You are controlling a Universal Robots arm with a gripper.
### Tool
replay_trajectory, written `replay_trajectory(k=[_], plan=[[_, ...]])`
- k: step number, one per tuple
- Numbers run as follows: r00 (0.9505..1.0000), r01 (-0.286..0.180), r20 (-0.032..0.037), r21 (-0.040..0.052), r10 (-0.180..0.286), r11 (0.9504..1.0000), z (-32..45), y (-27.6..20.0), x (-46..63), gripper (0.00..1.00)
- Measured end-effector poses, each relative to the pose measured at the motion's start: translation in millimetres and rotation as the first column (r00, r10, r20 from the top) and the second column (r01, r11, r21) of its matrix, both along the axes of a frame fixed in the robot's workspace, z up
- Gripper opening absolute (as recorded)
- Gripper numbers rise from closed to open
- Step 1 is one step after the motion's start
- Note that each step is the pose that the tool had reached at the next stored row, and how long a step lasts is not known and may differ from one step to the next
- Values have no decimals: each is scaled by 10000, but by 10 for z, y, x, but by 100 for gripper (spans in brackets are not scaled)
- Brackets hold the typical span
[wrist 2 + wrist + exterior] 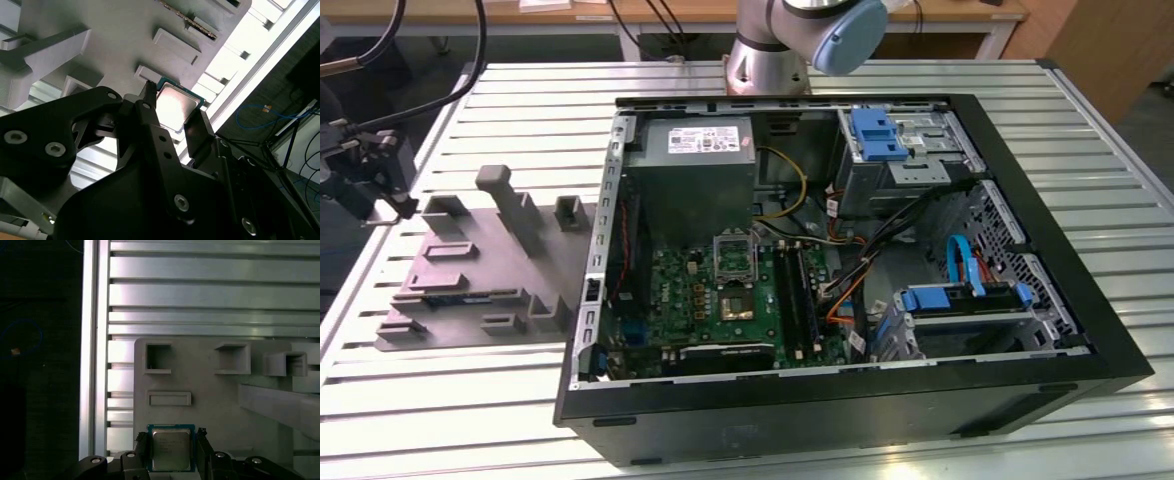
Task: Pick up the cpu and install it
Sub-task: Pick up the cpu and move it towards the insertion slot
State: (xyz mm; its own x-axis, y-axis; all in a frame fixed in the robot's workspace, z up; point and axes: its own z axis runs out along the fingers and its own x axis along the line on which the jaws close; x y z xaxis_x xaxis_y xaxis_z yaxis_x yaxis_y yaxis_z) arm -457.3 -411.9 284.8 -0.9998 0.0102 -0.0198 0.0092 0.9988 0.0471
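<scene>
First wrist view: we record the cpu (171, 450) as a small, flat square with a pale silvery-grey metal lid, faint print on it and a thin blue-green border. The gripper (171, 436) pinches it, one black finger against each of two opposite edges. The chip is at the edge of the grey moulded tray (210, 405), which lies on the slatted metal table (200, 290). We cannot tell whether it clears the tray. In the exterior view, the open computer case (1107, 330) stands to the tray's right.
</scene>
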Motion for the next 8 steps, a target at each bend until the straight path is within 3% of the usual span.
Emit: replay_trajectory(k=[8], plan=[[10000,0,1,1,0,10000,22,0,0,47]])
